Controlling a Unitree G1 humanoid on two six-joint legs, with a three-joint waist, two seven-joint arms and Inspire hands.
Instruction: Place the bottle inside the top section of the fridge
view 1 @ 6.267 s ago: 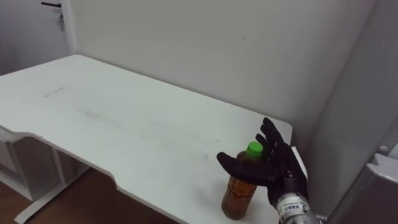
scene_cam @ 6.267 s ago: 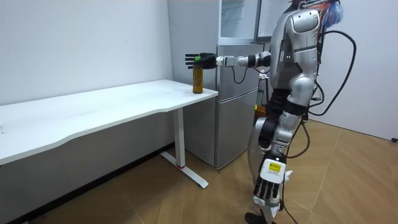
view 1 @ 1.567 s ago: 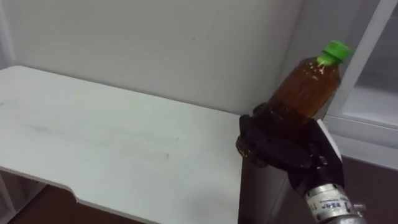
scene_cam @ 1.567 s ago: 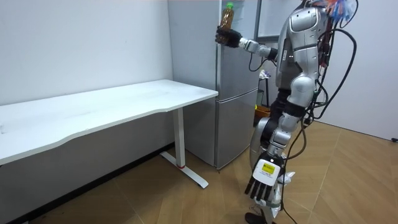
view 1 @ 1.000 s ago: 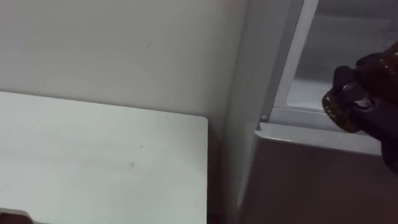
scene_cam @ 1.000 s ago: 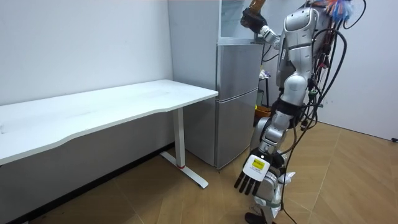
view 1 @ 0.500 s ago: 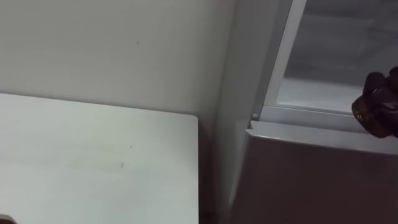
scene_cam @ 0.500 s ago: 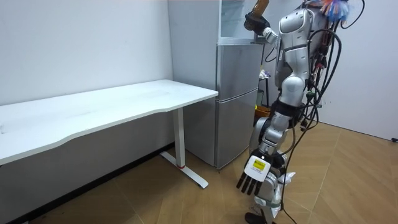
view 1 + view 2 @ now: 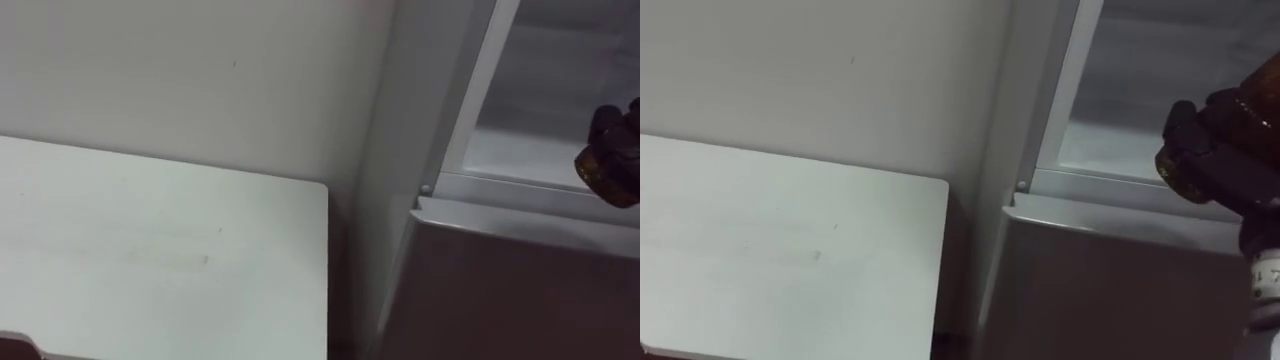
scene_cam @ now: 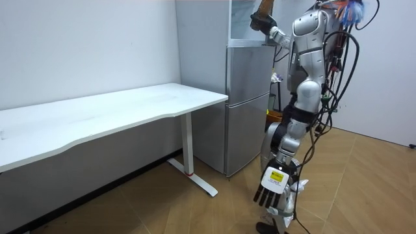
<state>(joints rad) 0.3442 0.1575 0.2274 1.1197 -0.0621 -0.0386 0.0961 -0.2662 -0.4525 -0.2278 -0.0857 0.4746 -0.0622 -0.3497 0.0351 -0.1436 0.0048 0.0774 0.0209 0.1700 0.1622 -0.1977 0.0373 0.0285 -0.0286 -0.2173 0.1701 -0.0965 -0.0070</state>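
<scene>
Placement step: bottle point(image 9: 1252, 98) clasped in right hand point(image 9: 1220, 150), frame right, at upper fridge point(image 9: 1110, 150) opening; next, advance inward, release.

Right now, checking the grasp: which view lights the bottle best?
Room view: even light, bottle in right hand at the open upper fridge, left hand hanging. Right eye view: dim, bottle dark against its pale wall. Left eye view: bottle at the frame edge.

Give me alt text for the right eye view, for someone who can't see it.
The robot's right hand, curled round a brown bottle, is at the view's right edge, held up at the open upper fridge compartment above the closed lower door. A white table and a plain wall lie to the left.
</scene>
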